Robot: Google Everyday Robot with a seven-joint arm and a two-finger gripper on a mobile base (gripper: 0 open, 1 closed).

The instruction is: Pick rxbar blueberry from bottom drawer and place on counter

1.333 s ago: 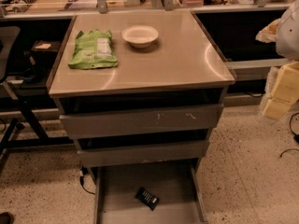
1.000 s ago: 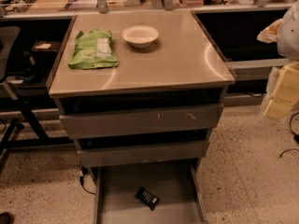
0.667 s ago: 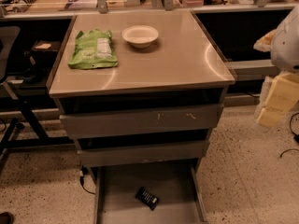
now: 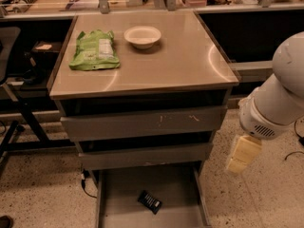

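The small flat dark blue-black wrapped snack bar (image 4: 150, 202) lies on the plain floor of the wide shallow grey metal bottom drawer (image 4: 175, 186), which stands pulled out at the foot of the cabinet; the bar sits a little left of the drawer's middle, apart from both side walls, its long axis running on a slant from upper left to lower right in the view; the pale yellowish gripper (image 4: 242, 154) hangs below the white arm at the right of the picture, outside the drawer's right wall and above the speckled floor, so the bar lies down and to the left of it; how wide the gripper is set cannot be told; the approach, as I judge it, calls for a move leftward over the wall and a turn to cross the bar's short side; the broad glossy beige-grey cabinet-top bench (image 4: 175, 63) above has bare space on its right half.
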